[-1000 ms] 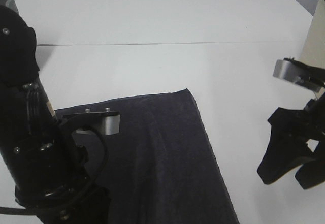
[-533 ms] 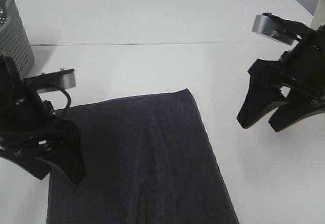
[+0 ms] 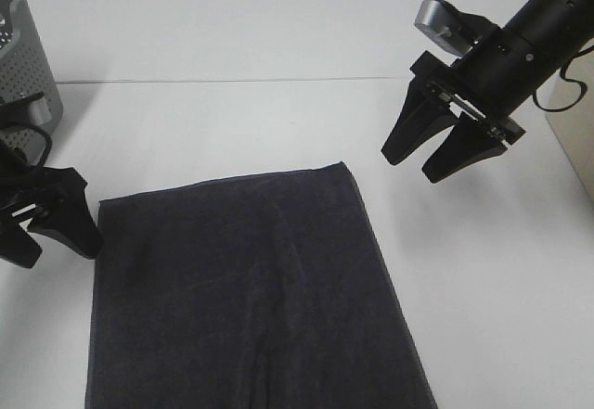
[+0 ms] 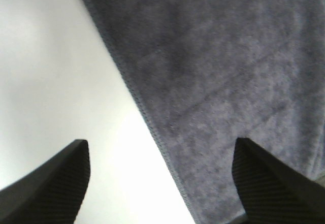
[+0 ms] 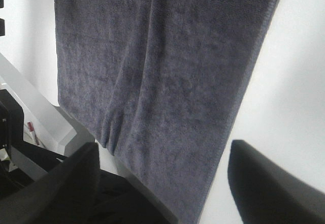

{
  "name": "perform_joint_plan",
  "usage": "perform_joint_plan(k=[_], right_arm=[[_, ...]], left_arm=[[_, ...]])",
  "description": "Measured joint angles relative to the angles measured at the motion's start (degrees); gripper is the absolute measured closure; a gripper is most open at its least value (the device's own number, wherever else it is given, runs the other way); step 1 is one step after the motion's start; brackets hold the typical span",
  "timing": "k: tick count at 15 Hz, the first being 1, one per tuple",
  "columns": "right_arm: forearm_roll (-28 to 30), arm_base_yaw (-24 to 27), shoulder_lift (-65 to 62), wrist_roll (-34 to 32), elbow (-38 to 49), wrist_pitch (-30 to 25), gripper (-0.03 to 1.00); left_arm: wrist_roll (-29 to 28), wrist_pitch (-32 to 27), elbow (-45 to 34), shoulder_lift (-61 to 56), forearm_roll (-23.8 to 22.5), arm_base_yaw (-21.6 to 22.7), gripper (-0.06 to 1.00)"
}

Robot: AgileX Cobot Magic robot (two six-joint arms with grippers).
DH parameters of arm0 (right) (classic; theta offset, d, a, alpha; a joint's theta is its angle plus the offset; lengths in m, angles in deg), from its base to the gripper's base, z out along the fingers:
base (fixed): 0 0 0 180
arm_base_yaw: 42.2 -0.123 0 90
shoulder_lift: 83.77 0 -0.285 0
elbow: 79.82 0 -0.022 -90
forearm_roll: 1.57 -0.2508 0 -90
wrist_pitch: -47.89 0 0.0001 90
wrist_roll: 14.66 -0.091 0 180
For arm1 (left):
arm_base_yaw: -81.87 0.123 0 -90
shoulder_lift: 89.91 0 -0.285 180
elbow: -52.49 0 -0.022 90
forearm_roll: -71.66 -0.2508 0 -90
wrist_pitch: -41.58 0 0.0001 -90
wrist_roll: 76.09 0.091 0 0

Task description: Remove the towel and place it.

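Note:
The towel point(image 3: 246, 288) is very dark charcoal and lies spread flat on the white table, running off the front edge of the exterior high view. My left gripper point(image 3: 58, 256) stands open just off the towel's left edge, near its back left corner. In the left wrist view the towel point(image 4: 228, 56) has its hemmed edge running between the open fingers of that gripper point(image 4: 162, 193). My right gripper point(image 3: 411, 170) hangs open, apart from the towel's back right corner, holding nothing. The right wrist view shows the towel point(image 5: 162, 56) from afar, lying flat on the table, between that gripper's point(image 5: 162, 183) spread fingers.
A grey perforated basket point(image 3: 23, 57) stands at the back left corner. A seam point(image 3: 278, 81) crosses the white table behind the towel. A pale upright panel point(image 3: 571, 121) stands at the right edge, behind the right arm.
The left arm has swung off the towel to its left edge, uncovering the basket. The right arm has moved back and inward toward the table's rear. Both grippers stayed open; the towel has not moved.

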Motion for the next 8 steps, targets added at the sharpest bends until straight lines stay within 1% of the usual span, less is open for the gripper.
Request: perform_joint_plan(k=[2, 4, 6, 8], right_arm=[[-1.4, 0.0, 4.2, 0.2, -3.4, -0.2, 0.28], [-1.5, 0.0, 7.4, 0.3, -6.8, -0.3, 0.28], [-1.5, 0.0, 10.3, 1.3, -9.9, -0.3, 0.28], [-1.5, 0.0, 13.2, 2.3, -12.2, -0.3, 0.28]], left_arm=[[2.0, 2.3, 0.5, 3.1, 0.2, 2.5, 0.21], [4.2, 3.7, 1.7, 6.3, 1.0, 3.3, 0.21], [5.3, 4.9, 3.3, 9.8, 2.8, 3.4, 0.21], [6.9, 5.4, 5.2, 12.8, 5.8, 3.4, 0.21]])
